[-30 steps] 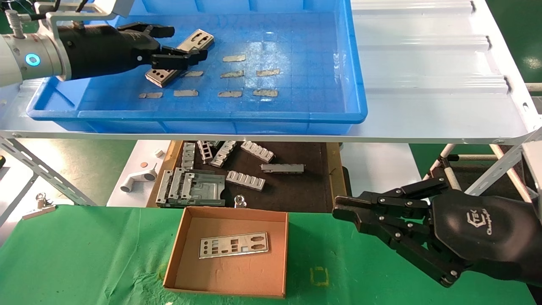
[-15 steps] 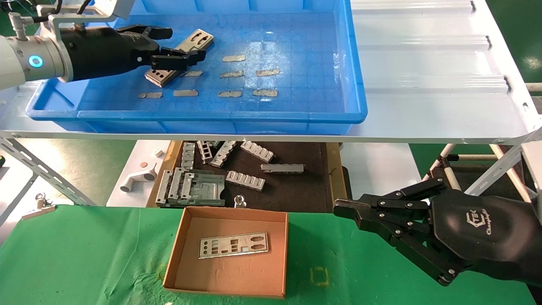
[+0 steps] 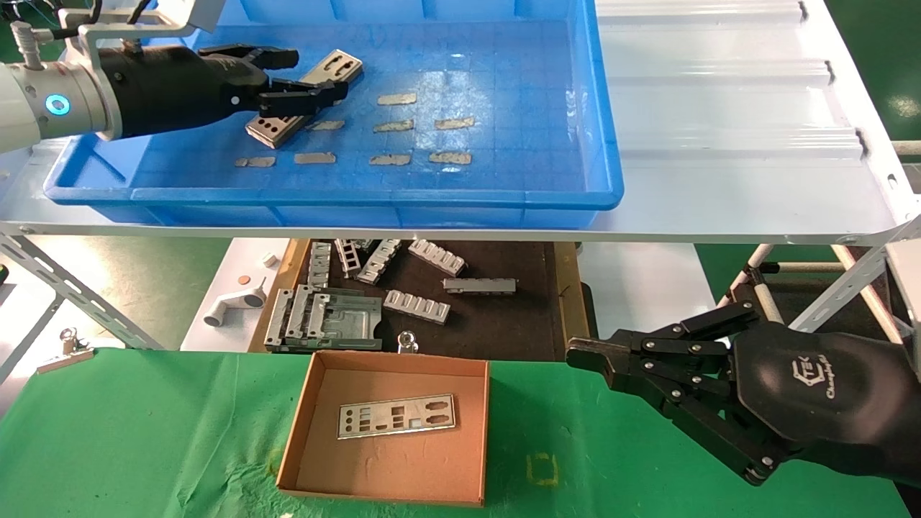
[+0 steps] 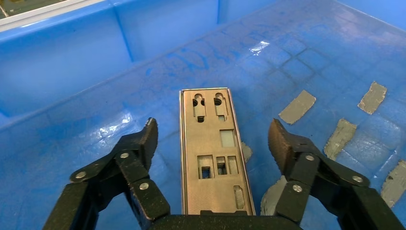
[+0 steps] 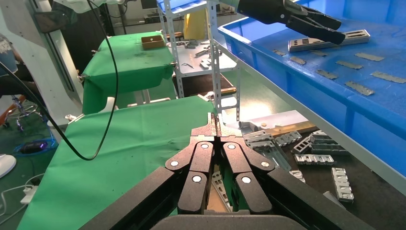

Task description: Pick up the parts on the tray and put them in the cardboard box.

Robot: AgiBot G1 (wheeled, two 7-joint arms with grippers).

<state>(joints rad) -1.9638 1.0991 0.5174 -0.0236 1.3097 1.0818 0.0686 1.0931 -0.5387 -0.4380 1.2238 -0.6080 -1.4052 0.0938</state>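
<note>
A silver punched plate (image 3: 306,97) lies flat on the floor of the blue tray (image 3: 604,129), at its left side. My left gripper (image 3: 309,75) hovers over it, open, with one finger on each long side and not touching it. The left wrist view shows the plate (image 4: 213,153) between the spread fingertips (image 4: 282,141). A second plate (image 3: 397,415) lies in the brown cardboard box (image 3: 309,403) on the green cloth. My right gripper (image 3: 579,354) is shut and empty, parked low to the right of the box.
Several small grey tape-like patches (image 3: 396,126) dot the tray floor. Under the pale shelf (image 3: 719,108) a dark mat (image 3: 504,316) holds ribbed grey brackets (image 3: 417,306). A metal clip (image 3: 65,352) lies at the cloth's left edge.
My left gripper has shifted slightly over the plate, staying open. The plate, the box and the right arm have not moved.
</note>
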